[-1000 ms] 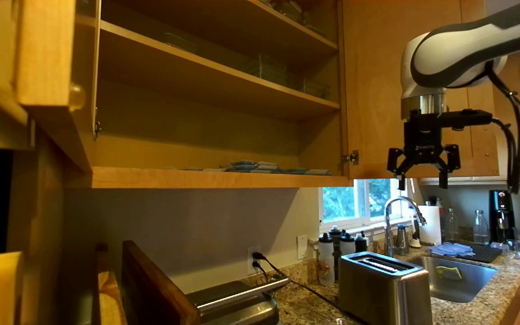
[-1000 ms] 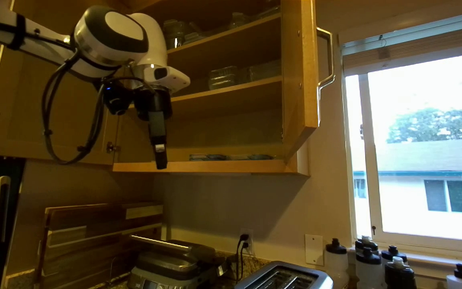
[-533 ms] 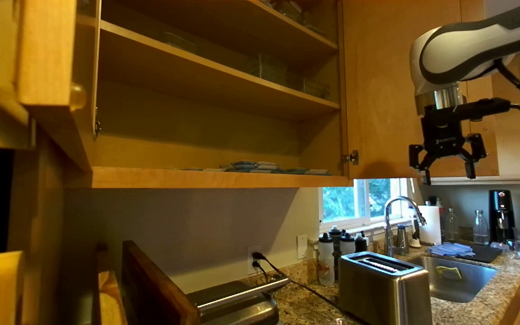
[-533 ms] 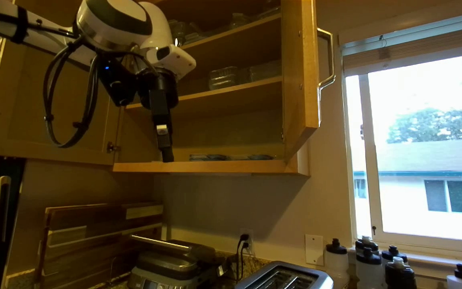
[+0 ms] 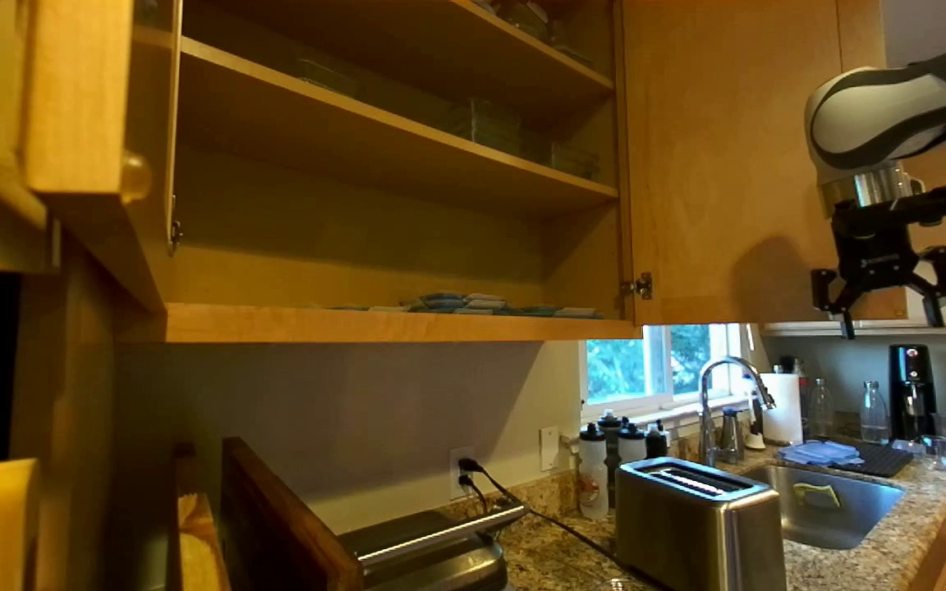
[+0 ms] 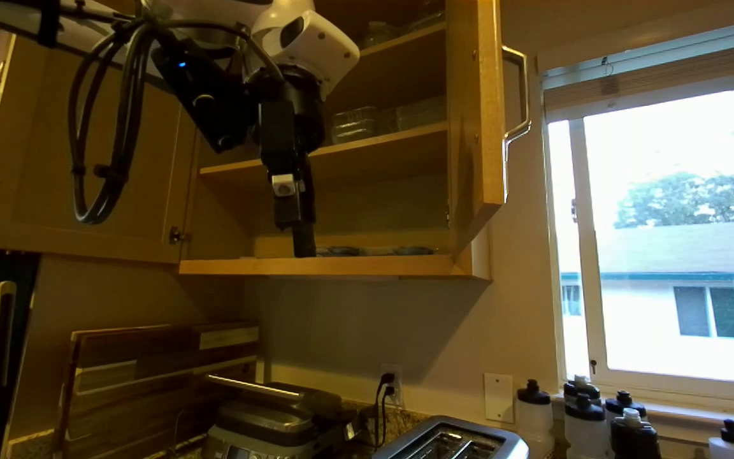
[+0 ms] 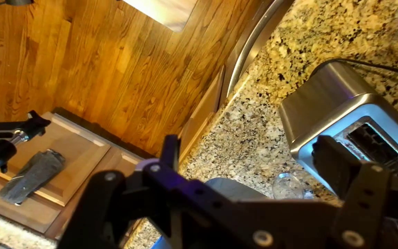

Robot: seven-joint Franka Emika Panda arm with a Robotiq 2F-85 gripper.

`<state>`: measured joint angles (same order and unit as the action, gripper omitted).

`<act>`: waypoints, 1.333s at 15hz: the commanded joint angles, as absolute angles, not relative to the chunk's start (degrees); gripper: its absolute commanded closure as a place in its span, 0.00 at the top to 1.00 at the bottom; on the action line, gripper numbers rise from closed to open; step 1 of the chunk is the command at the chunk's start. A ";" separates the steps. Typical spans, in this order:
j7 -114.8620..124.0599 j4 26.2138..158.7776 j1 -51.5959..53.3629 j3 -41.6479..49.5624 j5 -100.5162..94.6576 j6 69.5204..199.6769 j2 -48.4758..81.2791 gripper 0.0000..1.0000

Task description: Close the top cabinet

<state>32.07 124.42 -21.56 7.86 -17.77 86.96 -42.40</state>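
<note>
The top cabinet [image 5: 407, 325] stands open in both exterior views, its inner shelves bare to sight. One door [image 5: 703, 139] is swung out with its inner face showing; a metal handle [image 6: 520, 95] sits on its outer side. The opposite door [image 6: 86, 159] is also swung wide. My gripper [image 5: 890, 322] hangs with its fingers down near the free end of the handled door, as that view shows it. A gap separates gripper and door in an exterior view, where one finger [image 6: 304, 241] hides the rest. From the wrist, the fingers [image 7: 333, 162] stand wide apart, nothing between them.
A steel toaster [image 5: 695, 525] stands on the granite counter [image 7: 240, 131] below, close to a sink [image 5: 875, 513]. Several bottles [image 6: 587, 417] line the window side. Cutting boards [image 6: 163, 382] lean at the wall beside a grill [image 6: 265, 417]. Glass containers [image 6: 354, 121] sit on a shelf.
My gripper has moved away from the cabinet's interior toward the handled door's free end, and the wrist has tilted a little. Both doors stay where they were. The fingers remain apart.
</note>
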 commanded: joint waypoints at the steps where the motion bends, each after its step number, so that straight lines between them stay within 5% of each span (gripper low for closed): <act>1: 26.64 125.02 -22.88 10.12 -22.49 87.35 -44.28 1.00; 20: 18.62 124.11 -22.23 14.53 -25.60 92.33 -45.14 1.00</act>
